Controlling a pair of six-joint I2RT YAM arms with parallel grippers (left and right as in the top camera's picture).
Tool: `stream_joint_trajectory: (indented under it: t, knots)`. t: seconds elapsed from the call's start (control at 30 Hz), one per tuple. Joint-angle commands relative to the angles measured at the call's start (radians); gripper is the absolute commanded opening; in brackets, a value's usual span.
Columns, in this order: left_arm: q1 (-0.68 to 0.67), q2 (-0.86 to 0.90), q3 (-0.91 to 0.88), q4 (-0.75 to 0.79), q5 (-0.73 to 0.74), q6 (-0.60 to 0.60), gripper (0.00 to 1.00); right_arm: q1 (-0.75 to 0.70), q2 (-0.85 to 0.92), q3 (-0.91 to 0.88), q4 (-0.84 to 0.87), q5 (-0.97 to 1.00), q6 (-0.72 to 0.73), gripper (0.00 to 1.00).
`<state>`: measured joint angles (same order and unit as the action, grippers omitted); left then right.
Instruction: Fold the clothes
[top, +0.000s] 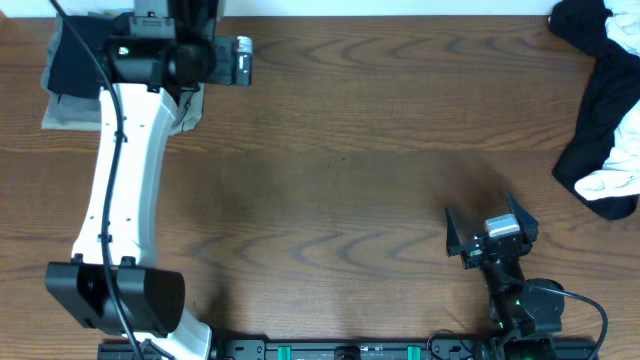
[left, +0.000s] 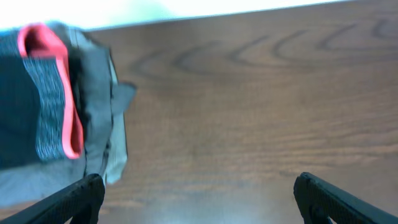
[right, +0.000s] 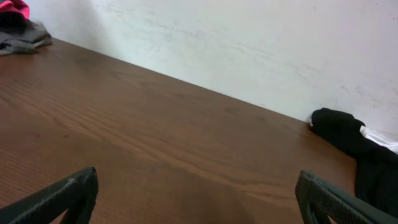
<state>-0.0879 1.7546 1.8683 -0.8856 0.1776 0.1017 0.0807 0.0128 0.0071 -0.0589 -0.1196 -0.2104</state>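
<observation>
The clothes lie in two places. A folded stack (top: 62, 95) sits at the far left corner; in the left wrist view its top piece is a black garment with a heather-grey and coral-red band (left: 46, 106) on grey fabric (left: 99, 93). A loose heap of black and white garments (top: 605, 110) lies at the far right, and its black part shows in the right wrist view (right: 348, 134). My left gripper (top: 205, 45) (left: 199, 199) is open and empty by the stack's right edge. My right gripper (top: 483, 215) (right: 199, 199) is open and empty over bare wood at the near right.
The brown wooden table (top: 340, 170) ends at a white wall (right: 249, 50) along the far side. My left arm (top: 125, 190) reaches from the near left base up to the stack. The arm bases stand along the near edge.
</observation>
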Motion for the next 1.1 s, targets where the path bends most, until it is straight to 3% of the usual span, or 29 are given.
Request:
stream_joint_trajectory:
  t: [0.0, 0.27, 0.53, 1.07]
  knots:
    - [-0.036, -0.083, -0.015, 0.036, -0.071, 0.002, 0.98, -0.008, -0.007, -0.002, -0.004, 0.000, 0.015, 0.99]
    - [-0.048, -0.262, -0.228, 0.209, -0.086, 0.044, 0.98, -0.008, -0.007, -0.002, -0.004, -0.001, 0.015, 0.99]
    - [-0.045, -0.536, -0.705, 0.557, -0.077, 0.056, 0.98, -0.008, -0.007, -0.002, -0.004, -0.001, 0.015, 0.99]
    - [-0.013, -1.197, -1.566, 0.965, -0.050, -0.109, 0.98, -0.008, -0.007, -0.002, -0.004, 0.000, 0.015, 0.99]
